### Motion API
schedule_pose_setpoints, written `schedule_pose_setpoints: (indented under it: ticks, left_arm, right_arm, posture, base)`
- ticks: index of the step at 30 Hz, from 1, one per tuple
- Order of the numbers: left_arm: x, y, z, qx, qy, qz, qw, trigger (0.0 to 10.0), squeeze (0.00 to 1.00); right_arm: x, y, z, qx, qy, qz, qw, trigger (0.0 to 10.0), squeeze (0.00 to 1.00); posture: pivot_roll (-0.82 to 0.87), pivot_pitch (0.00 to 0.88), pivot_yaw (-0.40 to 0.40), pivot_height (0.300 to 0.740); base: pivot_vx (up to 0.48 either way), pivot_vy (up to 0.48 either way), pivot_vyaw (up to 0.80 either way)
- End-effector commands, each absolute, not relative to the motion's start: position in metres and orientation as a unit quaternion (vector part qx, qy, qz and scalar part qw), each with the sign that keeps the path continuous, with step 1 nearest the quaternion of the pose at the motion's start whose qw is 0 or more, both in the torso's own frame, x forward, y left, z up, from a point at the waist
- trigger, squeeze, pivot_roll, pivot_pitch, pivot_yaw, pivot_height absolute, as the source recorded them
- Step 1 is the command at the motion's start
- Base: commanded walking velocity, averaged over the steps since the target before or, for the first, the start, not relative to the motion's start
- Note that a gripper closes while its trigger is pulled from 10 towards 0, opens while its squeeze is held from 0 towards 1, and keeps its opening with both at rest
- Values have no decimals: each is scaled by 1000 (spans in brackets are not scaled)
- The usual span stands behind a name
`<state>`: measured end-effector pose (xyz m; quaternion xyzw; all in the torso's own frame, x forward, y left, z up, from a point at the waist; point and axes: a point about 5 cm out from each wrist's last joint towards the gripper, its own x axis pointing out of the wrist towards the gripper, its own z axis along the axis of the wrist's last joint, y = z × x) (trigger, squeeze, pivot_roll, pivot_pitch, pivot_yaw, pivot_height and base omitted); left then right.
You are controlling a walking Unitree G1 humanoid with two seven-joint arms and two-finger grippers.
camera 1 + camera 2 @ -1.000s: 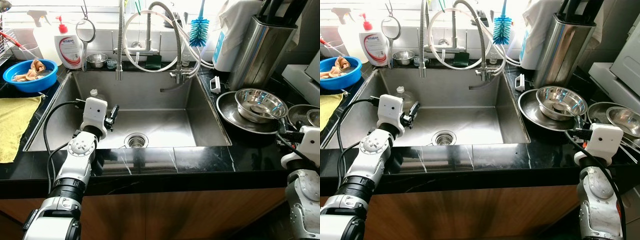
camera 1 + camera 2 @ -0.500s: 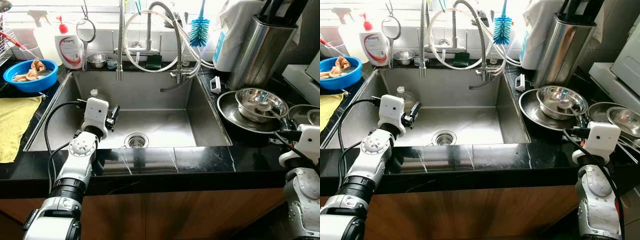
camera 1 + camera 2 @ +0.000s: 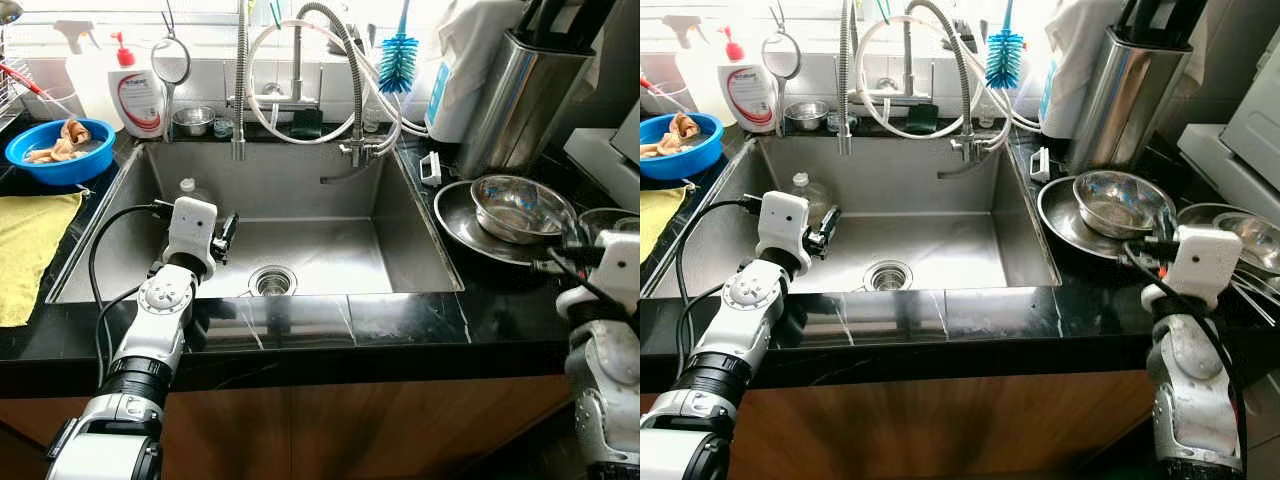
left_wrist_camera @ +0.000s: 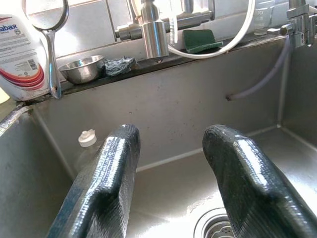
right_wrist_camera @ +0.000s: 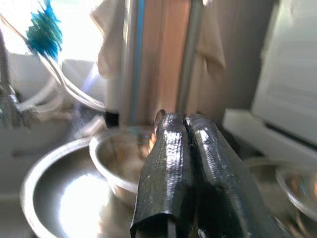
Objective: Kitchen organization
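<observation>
Right end effector point(image 5: 181, 144), fingers pressed together, hovers by one round steel bowl point(image 3: 520, 208); left end effector point(image 4: 171, 163) spread apart over the steel sink point(image 3: 330, 205).

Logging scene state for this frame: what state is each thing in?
left gripper: open, empty, over the sink
right gripper: shut, beside the steel bowl
steel bowl: upright, nested in a larger pan
blue bowl: holding scraps
faucet: off
</observation>
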<state>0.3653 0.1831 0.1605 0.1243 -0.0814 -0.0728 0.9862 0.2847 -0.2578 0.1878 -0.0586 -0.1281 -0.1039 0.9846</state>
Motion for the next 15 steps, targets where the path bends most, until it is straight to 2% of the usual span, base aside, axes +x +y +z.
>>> schedule_pose_setpoints:
  ticks: [1, 8, 9, 13, 15]
  left_arm:
    - [366, 183, 165, 133, -92, -73, 984, 10000, 0]
    - [366, 184, 173, 132, -115, -61, 983, 10000, 0]
    - [365, 180, 175, 160, -128, -68, 976, 10000, 0]
    - [364, 176, 178, 192, -142, -77, 968, 10000, 0]
    - [361, 171, 181, 237, -164, -87, 954, 10000, 0]
  right_arm:
    - [285, -249, 204, -58, -154, -91, 982, 0, 0]
    - [284, -227, 233, -17, -200, -56, 978, 0, 0]
    - [285, -218, 234, 33, -200, -40, 978, 10000, 0]
    - [285, -209, 230, 120, -194, -24, 973, 10000, 0]
    - [284, -201, 223, 223, -180, -13, 958, 10000, 0]
  posture:
    - [58, 0, -42, 740]
    - [55, 0, -43, 740]
    - [57, 0, -44, 740]
    - [56, 0, -45, 740]
    - [58, 0, -46, 740]
  base:
    - [0, 0, 0]
    - [0, 0, 0]
    - [0, 0, 0]
    - [0, 0, 0]
    - [0, 0, 0]
